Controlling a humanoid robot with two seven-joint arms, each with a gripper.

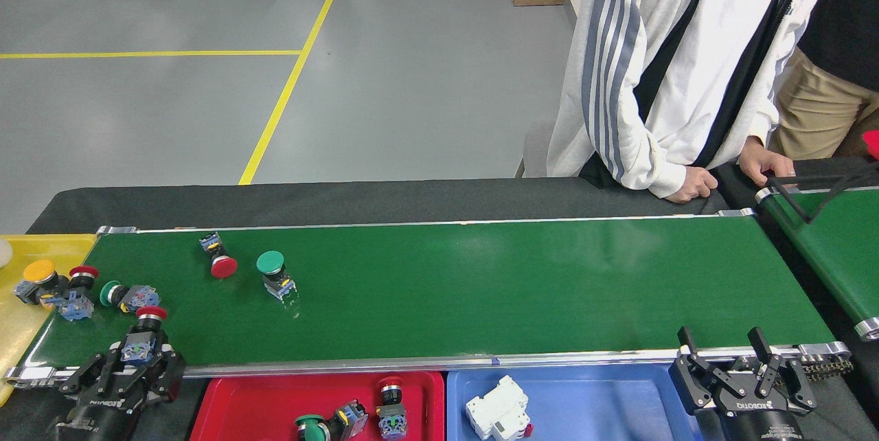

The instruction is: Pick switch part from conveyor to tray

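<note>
Black left gripper [141,358] looks clamped on a red-capped switch [142,335] at the conveyor [481,290] near-left corner, though the contact's hard to see. I'd lift straight up, then swing over to the red tray [226,403] just below. Right gripper [738,372] idles, jaws apart, at the near rail, just short of the conveyor's other end.

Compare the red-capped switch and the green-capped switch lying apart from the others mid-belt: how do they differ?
The red-capped switch lies on its side, cap toward the near rail; the green-capped switch stands upright, cap on top. Red sits further left and nearer the far rail of the conveyor; green is nearer the robot. Both have blue-grey contact blocks, and neither is touched by a gripper.
</note>
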